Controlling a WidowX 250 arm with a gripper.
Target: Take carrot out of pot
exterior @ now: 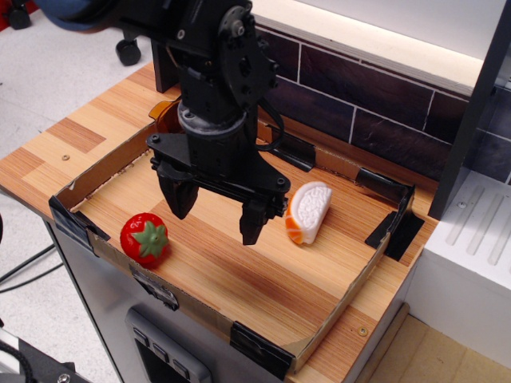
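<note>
My gripper [214, 214] hangs open and empty above the wooden tray floor [239, 263], fingers pointing down, between the strawberry and the wedge. Only a small amber-orange part of the pot [163, 113] shows at the back left; the arm hides the rest. The carrot is out of view, so I cannot tell where it lies. The gripper is in front of the pot and apart from it.
A red strawberry [144, 238] sits at the front left of the tray. An orange-and-white wedge [308, 212] lies right of the gripper. Low cardboard walls [351, 295] with black tape ring the tray. A dark tiled wall [383, 120] stands behind, and a white unit [471, 239] at right.
</note>
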